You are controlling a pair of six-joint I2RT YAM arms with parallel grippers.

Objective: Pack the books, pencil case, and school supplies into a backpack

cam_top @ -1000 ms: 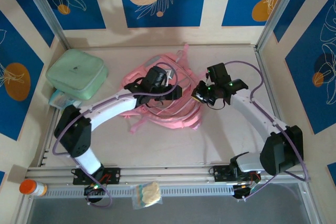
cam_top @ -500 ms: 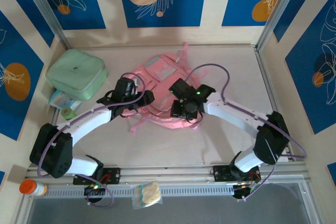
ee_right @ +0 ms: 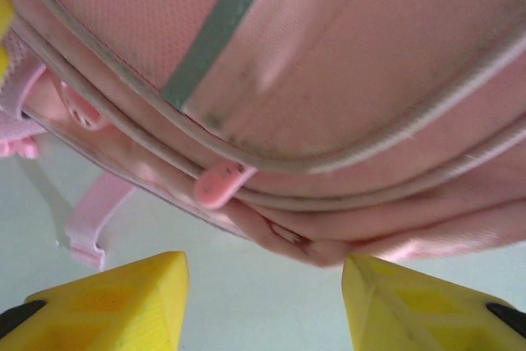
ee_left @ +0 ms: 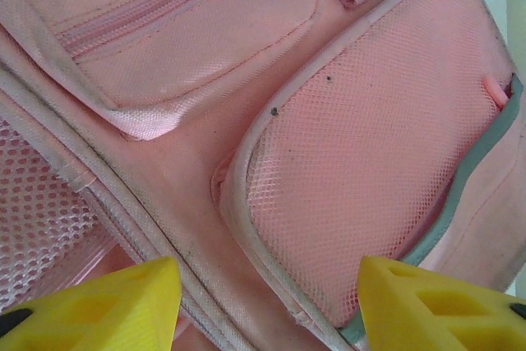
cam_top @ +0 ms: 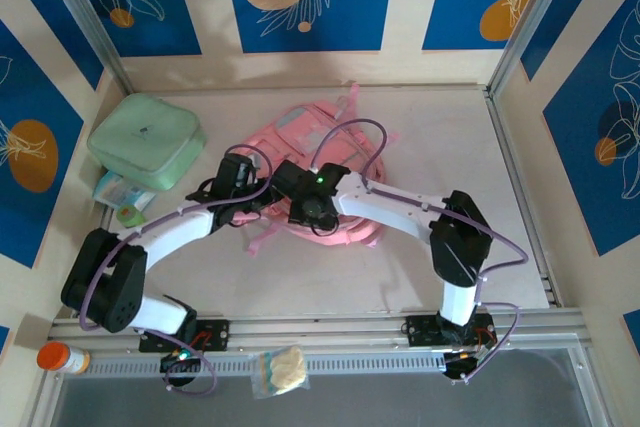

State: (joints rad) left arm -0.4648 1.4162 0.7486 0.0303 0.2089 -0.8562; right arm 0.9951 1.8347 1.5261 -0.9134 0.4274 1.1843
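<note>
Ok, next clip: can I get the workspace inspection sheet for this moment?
Surface: pale table, no spills seen.
Job's things: pink backpack lying mid-table, under both hands.
Clutter: mint-green zip case far left, green roll just in front of it; orange-capped bottle and clear bag at the near rail.
Hands: left hand open over a mesh pocket; right hand open near a pink zip pull.
Cables: purple cables run along both arms, one looping above the backpack.
Surroundings: blue leaf-print wall panels.
</note>
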